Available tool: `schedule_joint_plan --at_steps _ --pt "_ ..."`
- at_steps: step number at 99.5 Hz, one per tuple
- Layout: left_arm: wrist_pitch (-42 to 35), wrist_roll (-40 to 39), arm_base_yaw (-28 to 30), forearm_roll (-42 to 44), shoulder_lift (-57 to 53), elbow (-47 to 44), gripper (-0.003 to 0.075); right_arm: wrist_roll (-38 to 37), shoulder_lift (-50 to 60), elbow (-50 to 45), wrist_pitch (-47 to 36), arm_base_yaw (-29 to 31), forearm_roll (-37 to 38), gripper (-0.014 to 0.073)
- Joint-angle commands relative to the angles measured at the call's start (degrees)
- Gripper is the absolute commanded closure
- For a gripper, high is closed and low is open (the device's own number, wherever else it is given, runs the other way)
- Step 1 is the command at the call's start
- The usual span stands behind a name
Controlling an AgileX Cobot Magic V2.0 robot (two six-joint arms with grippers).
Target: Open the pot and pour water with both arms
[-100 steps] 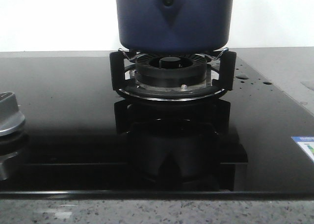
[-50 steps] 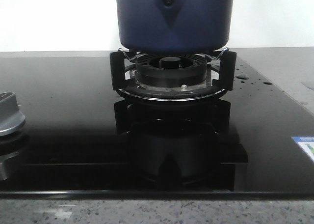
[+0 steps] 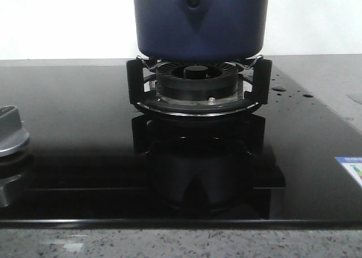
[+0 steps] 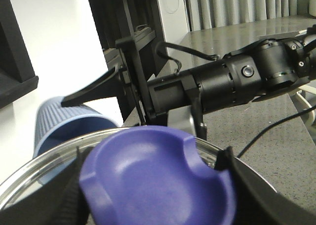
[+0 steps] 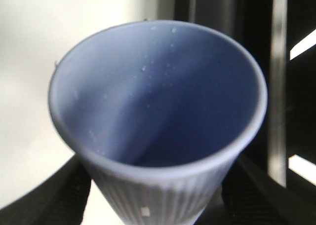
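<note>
1. Overall, the front view matches the two earlier pictures: the pot (image 3: 199,23) sits in the same place on the burner (image 3: 197,84), and nothing on the stove has visibly moved.
2. The pot is a dark blue cylinder with a rounded lower edge. It rests on the black pan supports (image 3: 134,80) over the burner, at the middle back of the glossy black cooktop (image 3: 73,128). Its top is cut off by the edge of the picture.
3. A pointed handle mount (image 3: 194,9) with a small hole faces the camera on the pot's side.
4. A silver control knob (image 3: 10,130) sits at the cooktop's left edge, and water droplets (image 3: 278,88) lie on the glass just right of the burner.
5. No gripper shows in the front view, so how far the pot lies from either one cannot be told.
6. In the left wrist view, the left gripper (image 4: 148,195) pinches a blue knob (image 4: 153,180) on a glass lid (image 4: 44,170), one dark finger on each side.
7. Beyond the lid, the right arm (image 4: 232,84) reaches across, and a ribbed blue cup (image 4: 64,124) appears beside it.
8. In the right wrist view, the right gripper (image 5: 155,185) clasps that cup (image 5: 158,111) between its fingers (image 5: 64,185). The cup's open mouth faces the camera, with droplets on its inner wall.
</note>
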State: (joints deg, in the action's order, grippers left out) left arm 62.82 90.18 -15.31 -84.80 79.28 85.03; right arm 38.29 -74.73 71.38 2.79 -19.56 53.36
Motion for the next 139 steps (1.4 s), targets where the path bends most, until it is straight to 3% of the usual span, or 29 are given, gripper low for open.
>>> schedule_joint_plan --at_steps 1,30,50,62,77,107,139 --pt "-0.7 -0.5 0.0 -6.2 -2.1 2.0 0.0478 -6.1 1.9 0.3 1.2 -0.1 -2.6 0.0356" --pt "-0.7 -0.5 0.0 -6.2 -2.1 2.0 0.0478 -19.0 4.0 -0.9 14.4 -0.5 -21.9 0.0356" --pt "-0.6 -0.5 0.0 -5.7 -2.1 2.0 0.0478 -30.0 9.7 -3.8 16.5 8.1 -26.7 0.0356" --pt "-0.6 -1.0 0.0 -5.5 -2.1 2.0 0.0478 -31.6 14.4 -11.3 11.1 16.4 -31.2 0.0356" --pt "-0.6 -1.3 0.0 -5.3 -2.1 2.0 0.0478 -31.6 19.6 -25.8 -2.8 24.9 -39.9 0.0356" --pt "-0.4 -2.9 0.0 -5.3 -2.1 2.0 0.0478 -33.1 20.5 -51.7 -35.9 26.2 -51.9 0.0356" --pt "-0.3 -3.1 0.0 -5.3 -2.1 2.0 0.0478 -33.1 15.0 -55.4 -35.0 26.2 -52.8 0.0356"
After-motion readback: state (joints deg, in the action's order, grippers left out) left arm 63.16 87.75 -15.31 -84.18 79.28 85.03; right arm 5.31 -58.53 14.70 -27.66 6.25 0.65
